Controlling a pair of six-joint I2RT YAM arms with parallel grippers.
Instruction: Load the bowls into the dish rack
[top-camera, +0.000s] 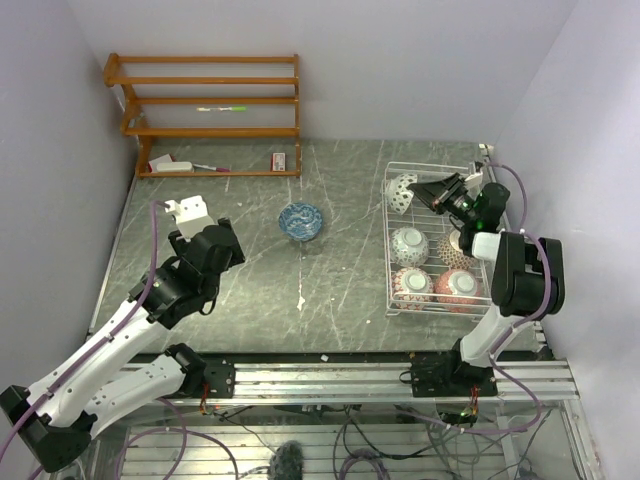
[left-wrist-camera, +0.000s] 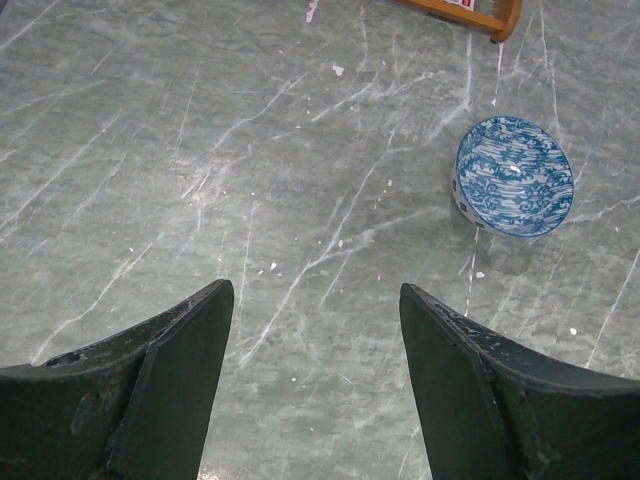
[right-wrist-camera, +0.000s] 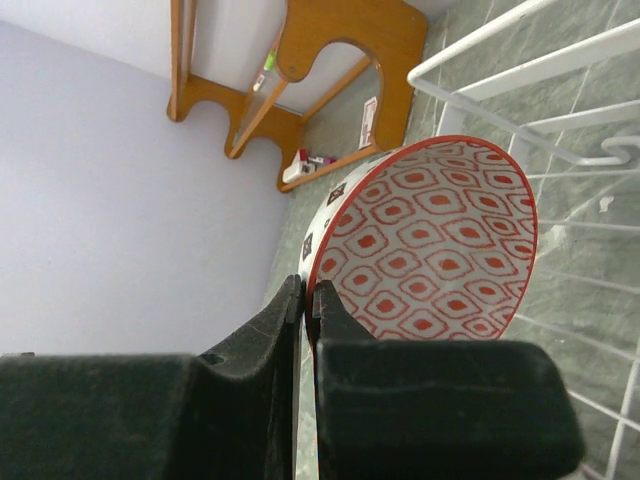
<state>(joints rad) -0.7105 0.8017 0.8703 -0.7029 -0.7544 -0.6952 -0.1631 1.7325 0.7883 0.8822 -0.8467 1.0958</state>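
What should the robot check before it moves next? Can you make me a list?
1. Grip: right jaws shut on the rim of the red bowl: ok.
2. Place: red bowl is over the far corner of the rack: ok.
3. Red bowl resting on the rack, safe to let go: cannot tell.
4. Other arm: left jaws open, holding nothing: ok.
5. Every bowl loaded: not ok, the blue bowl sits on the table.
6. Way from left jaws to blue bowl free: ok.

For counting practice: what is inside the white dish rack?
Four bowls sit in the dish rack; the right gripper holds a fifth, red-patterned bowl tilted at its far end. Its arm partly hides one.
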